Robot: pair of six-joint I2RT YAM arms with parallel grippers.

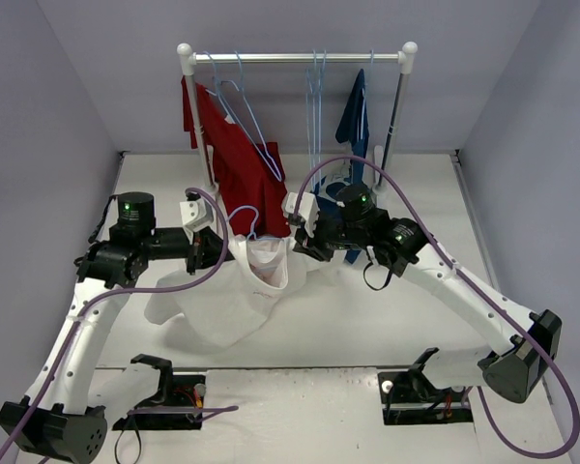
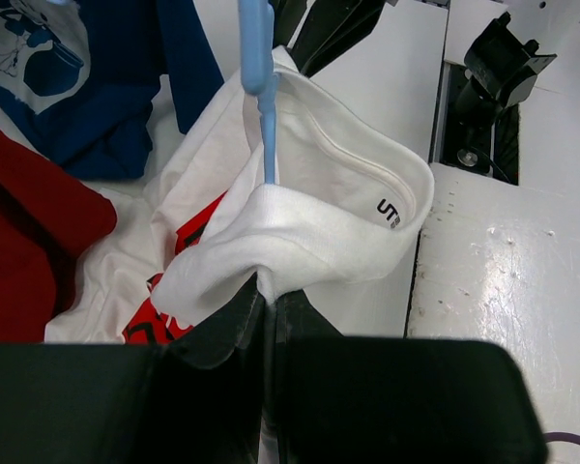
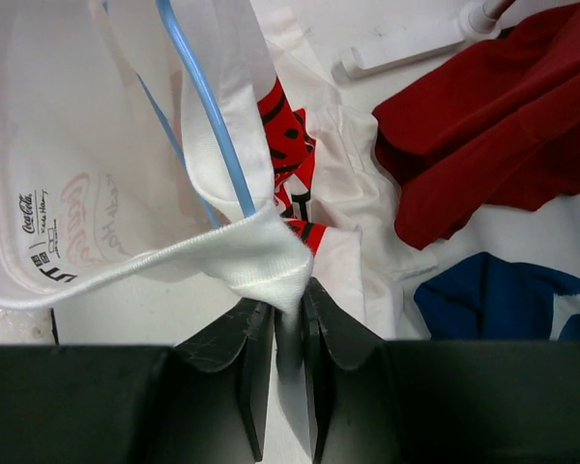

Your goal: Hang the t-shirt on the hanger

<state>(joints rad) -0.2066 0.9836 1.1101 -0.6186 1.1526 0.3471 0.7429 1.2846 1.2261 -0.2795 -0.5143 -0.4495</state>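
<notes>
Just in front of the clothes rail (image 1: 300, 58) the t-shirt (image 1: 256, 295) hangs by its collar; the left gripper (image 2: 269, 304) is pinched on one side of the neckband, the right gripper (image 3: 288, 314) on the other; the hanger (image 3: 208, 106) stands inside the neck opening; seemingly mid-threading; next, the collar needs stretching so each hanger arm slides under a shoulder

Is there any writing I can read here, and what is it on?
"UT": inside the collar of the white t-shirt.
"Coca-Cola": small script inside the same collar; the lines under it are too small to read.
Red chest print: folded, unreadable.
</notes>
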